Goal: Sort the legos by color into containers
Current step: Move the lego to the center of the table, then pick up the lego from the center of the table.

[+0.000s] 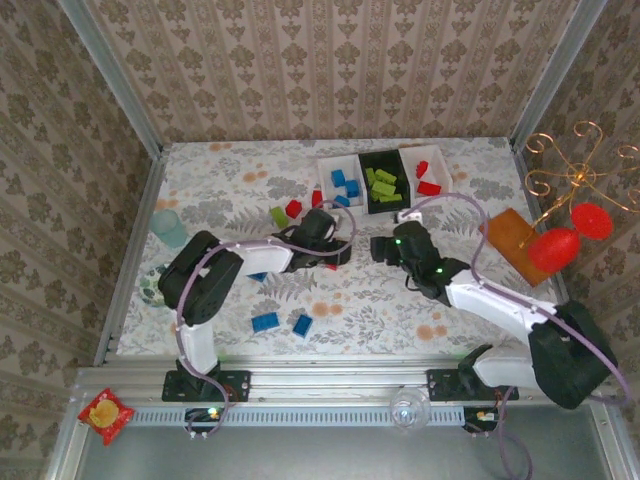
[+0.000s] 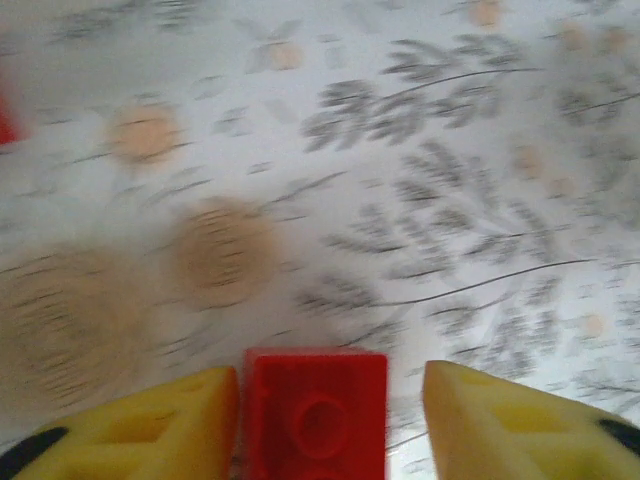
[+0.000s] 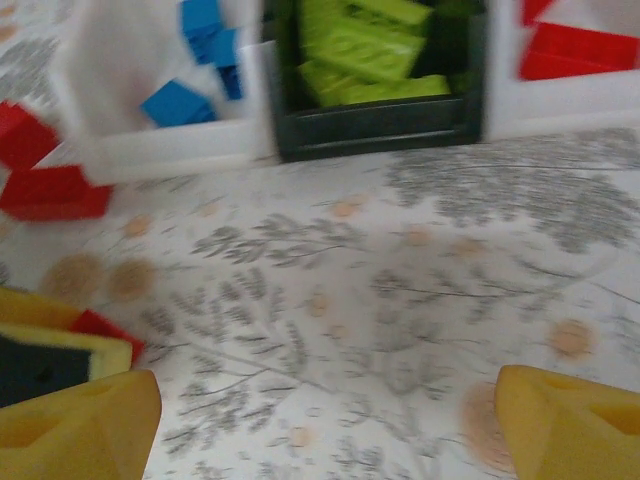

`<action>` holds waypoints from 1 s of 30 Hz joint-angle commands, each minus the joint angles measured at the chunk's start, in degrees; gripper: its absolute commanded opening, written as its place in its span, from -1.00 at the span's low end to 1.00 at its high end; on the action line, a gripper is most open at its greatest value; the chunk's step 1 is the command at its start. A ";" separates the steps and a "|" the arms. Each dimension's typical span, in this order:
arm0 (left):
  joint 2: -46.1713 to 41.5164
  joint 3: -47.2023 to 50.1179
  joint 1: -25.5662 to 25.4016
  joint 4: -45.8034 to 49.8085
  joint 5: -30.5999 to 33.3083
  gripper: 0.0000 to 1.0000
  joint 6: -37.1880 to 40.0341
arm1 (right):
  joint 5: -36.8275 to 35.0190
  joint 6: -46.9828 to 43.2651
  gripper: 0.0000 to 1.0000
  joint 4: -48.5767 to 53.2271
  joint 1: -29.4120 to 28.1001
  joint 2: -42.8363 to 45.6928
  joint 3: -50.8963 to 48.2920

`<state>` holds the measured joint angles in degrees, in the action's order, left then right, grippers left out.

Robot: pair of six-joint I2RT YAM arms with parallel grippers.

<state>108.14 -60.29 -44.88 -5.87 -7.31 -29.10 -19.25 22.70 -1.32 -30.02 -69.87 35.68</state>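
I am hanging my left gripper (image 2: 328, 375) low over the floral-patterned tabletop (image 2: 400, 200) with its yellow jaws parted. A small red studded plastic brick (image 2: 315, 415) is lying between them, touching one finger while a gap is showing at the other. My right gripper (image 3: 320, 405) is hovering released, with nothing between its wide-set jaws, facing the three joined shallow trays (image 3: 380, 135). Blue bricks (image 3: 175, 100) are sitting in the left white tray, lime green ones (image 3: 365, 50) in the black middle tray, and red ones (image 3: 580, 50) in the right white tray.
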 commanded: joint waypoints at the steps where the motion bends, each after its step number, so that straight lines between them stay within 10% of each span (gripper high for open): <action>1: -1.15 -1.67 0.12 -1.23 -4.09 0.23 -2.10 | -2.38 3.21 0.75 3.95 1.25 3.86 -2.00; 12: -24.22 17.60 16.22 -0.38 -0.40 0.46 0.84 | 3.01 12.17 0.78 -5.81 -12.08 -12.93 1.54; 30: -32.79 22.80 21.50 1.03 0.19 0.52 3.76 | 6.88 12.49 0.75 -9.27 -15.52 -33.70 15.92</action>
<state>77.32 -38.24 -23.83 -5.17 -6.81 -26.76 -12.29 35.16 -10.15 -45.28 -101.51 48.77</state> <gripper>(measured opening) 0.762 0.873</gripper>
